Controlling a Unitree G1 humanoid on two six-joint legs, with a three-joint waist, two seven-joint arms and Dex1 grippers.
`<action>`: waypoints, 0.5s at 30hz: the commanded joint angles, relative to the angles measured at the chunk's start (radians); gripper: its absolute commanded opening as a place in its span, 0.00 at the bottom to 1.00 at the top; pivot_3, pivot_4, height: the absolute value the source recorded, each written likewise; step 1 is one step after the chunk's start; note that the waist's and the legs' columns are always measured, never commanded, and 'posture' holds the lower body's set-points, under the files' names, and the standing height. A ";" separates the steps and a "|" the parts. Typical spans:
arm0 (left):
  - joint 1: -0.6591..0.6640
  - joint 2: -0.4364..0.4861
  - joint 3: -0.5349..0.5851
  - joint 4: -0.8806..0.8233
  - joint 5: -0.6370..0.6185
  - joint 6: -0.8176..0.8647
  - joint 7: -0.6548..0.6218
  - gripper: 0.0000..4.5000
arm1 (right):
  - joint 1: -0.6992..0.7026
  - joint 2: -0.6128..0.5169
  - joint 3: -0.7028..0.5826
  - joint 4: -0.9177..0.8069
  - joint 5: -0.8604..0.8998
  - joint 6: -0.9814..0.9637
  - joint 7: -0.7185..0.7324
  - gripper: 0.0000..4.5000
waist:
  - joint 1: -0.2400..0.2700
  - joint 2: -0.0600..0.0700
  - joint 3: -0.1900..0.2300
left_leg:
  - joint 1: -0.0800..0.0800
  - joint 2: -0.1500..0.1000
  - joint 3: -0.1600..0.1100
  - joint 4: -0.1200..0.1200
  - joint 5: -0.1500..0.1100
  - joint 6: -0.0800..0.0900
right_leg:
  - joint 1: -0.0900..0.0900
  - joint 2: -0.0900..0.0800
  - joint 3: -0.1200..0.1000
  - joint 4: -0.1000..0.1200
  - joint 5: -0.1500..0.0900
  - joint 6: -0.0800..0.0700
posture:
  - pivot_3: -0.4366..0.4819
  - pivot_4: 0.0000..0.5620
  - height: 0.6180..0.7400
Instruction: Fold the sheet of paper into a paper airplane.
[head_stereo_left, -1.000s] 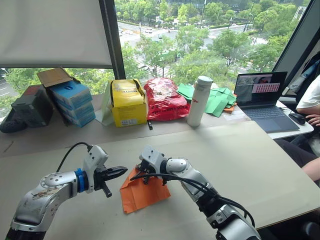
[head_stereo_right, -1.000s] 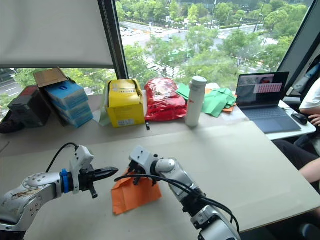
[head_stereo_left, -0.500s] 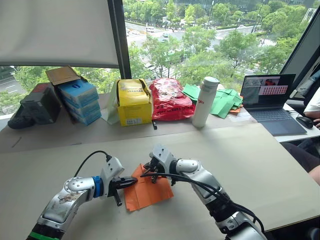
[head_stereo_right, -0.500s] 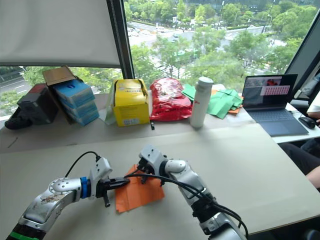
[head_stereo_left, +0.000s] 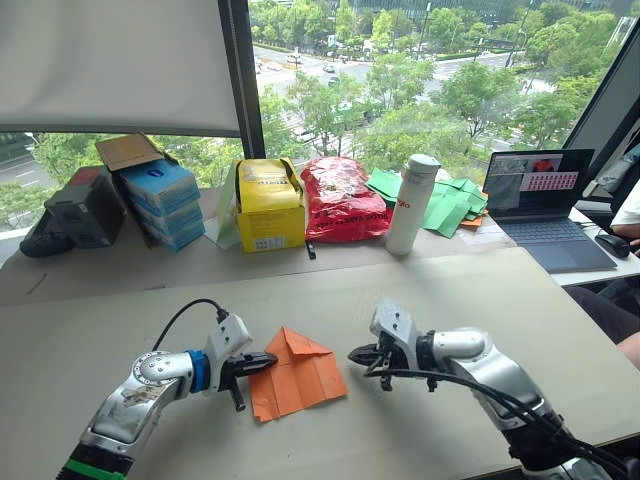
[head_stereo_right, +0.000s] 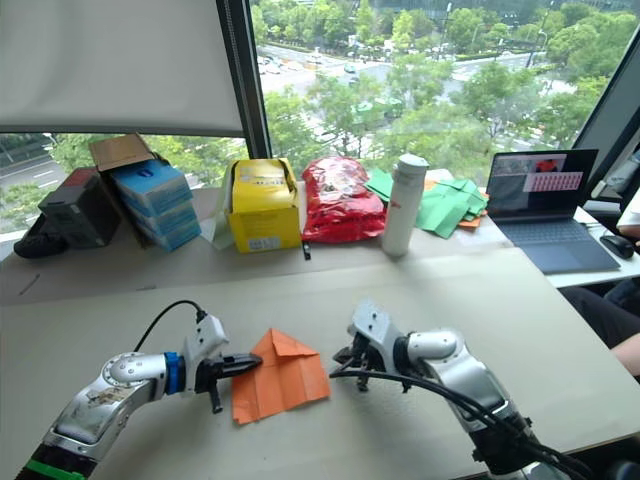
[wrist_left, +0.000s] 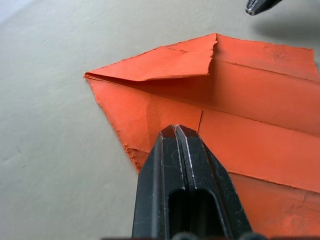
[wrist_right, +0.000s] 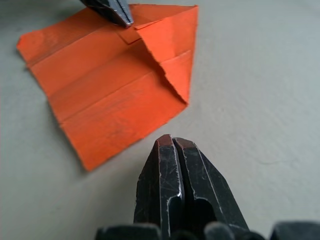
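sheet of paper (head_stereo_left: 297, 373): thin matt orange paper, sharp creases, rough torn-looking edges. table (head_stereo_left: 520, 320): matt beige surface, smooth, faint scuffs. left claw (wrist_left: 181, 134): black plastic-looking fingers, slight sheen. right claw (wrist_right: 172, 146): same black finish, fine scratches. red bag (head_stereo_left: 341, 198): crinkled glossy plastic. white bottle (head_stereo_left: 406, 204): smooth, satin.

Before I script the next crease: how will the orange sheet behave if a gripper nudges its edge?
The sheet of paper looks thin and light, so it would probably slide across the table rather than resist. Its folded corner flap stands slightly raised, so it may spring back. The left gripper, jaws shut, rests its tip at the sheet's edge and might pin it.
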 joint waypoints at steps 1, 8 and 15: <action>0.020 0.005 -0.039 0.041 0.045 0.019 -0.002 0.01 | 0.056 -0.067 0.021 -0.111 0.035 -0.022 0.061 0.00 | 0.004 0.000 0.000 | 0.000 0.000 0.000 0.001 0.000 0.000 | 0.000 0.000 0.000 0.000 0.000 0.000 | 0.48 0.27 1.00; 0.019 0.018 -0.041 0.037 0.046 0.021 -0.015 0.01 | 0.149 -0.116 0.058 -0.231 0.052 0.023 0.031 0.00 | 0.009 -0.001 0.000 | 0.000 0.000 0.001 0.002 -0.001 0.002 | 0.001 -0.001 0.000 -0.001 0.000 0.001 | 0.48 0.27 1.00; 0.001 0.030 -0.053 0.047 0.057 0.024 -0.038 0.01 | 0.179 0.052 0.159 -0.209 -0.085 0.044 -0.238 0.00 | 0.012 -0.001 -0.001 | 0.000 0.001 0.000 0.001 0.000 0.000 | 0.000 0.000 0.000 0.000 0.000 0.000 | 0.48 0.27 1.00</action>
